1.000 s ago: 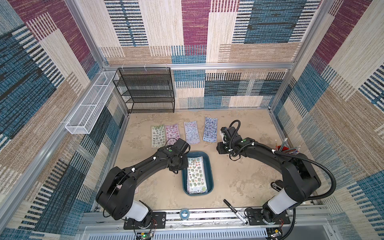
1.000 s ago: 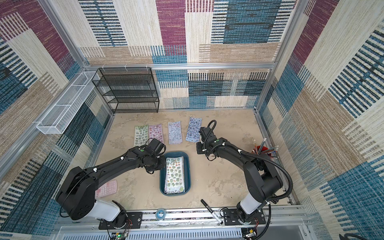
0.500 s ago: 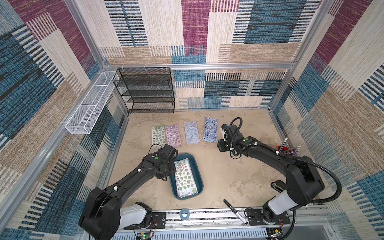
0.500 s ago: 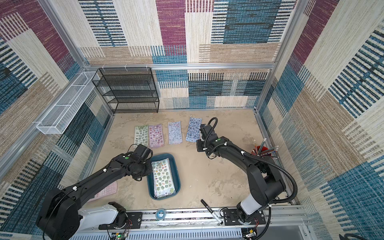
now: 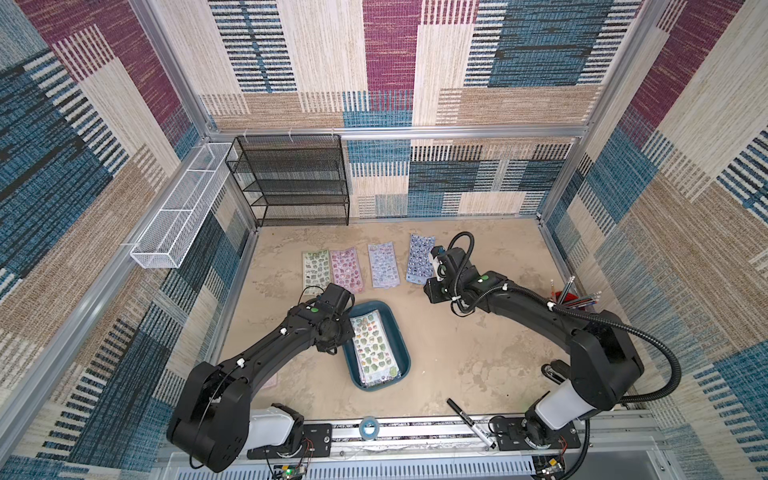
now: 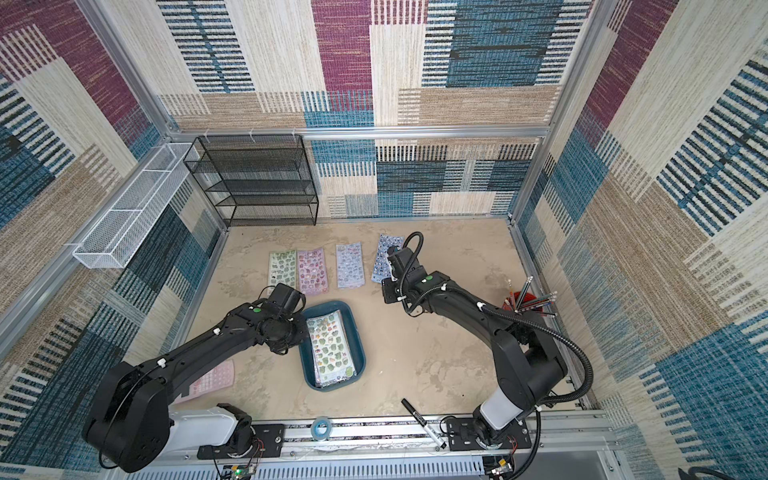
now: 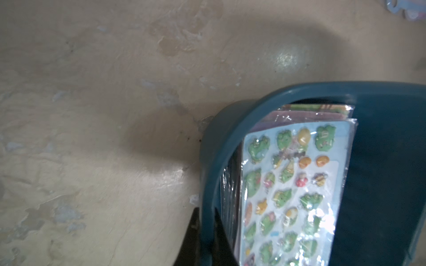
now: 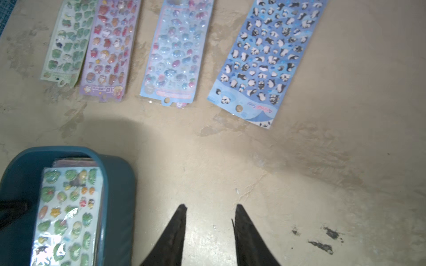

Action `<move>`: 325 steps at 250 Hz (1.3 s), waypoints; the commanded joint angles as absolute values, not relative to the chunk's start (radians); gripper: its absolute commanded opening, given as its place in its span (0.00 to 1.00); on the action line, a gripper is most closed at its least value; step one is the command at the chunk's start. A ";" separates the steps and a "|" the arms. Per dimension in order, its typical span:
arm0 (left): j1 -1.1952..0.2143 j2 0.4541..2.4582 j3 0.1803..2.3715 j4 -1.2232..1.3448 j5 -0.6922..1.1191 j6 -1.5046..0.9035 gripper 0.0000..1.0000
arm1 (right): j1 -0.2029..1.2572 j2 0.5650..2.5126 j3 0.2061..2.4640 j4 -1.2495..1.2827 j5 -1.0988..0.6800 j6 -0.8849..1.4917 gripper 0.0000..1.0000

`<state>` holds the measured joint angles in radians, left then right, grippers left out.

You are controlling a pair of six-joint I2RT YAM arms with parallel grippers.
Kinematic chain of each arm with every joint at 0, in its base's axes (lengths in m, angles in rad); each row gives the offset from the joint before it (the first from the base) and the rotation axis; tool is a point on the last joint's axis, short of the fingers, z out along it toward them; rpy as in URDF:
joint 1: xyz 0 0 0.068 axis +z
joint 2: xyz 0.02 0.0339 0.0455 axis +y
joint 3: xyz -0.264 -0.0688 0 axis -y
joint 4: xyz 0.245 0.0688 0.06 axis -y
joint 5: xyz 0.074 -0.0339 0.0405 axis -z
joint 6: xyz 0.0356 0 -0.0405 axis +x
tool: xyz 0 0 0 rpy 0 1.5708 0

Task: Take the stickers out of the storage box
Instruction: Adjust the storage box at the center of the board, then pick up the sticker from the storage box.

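My left gripper is pinched shut on the wall of the box, one finger inside and one outside, steadying it. The stack of stickers lies in the box right beside that grip. My right gripper hangs partly open and empty over bare table, with four sheets laid out just ahead of it and the box off to its side. I judge I'm between picks. Next I'd swing the right gripper over the stack, come down at an edge and lift only the top sheet.
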<state>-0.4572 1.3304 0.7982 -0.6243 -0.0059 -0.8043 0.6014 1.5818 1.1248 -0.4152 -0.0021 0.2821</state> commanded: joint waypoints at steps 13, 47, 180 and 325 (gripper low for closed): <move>-0.489 1.386 0.858 -0.542 0.028 -0.806 0.00 | 0.673 1.553 1.129 -0.403 0.028 0.297 0.36; -0.527 1.448 0.900 -0.512 0.025 -0.811 0.00 | 0.762 1.534 1.113 -0.380 0.032 0.325 0.35; -0.564 1.503 0.895 -0.464 0.000 -0.844 0.00 | 0.969 1.576 1.023 -0.430 0.097 0.374 0.00; -0.568 1.520 0.868 -0.428 0.014 -0.843 0.00 | 0.970 1.822 1.024 -0.163 -0.179 0.446 0.00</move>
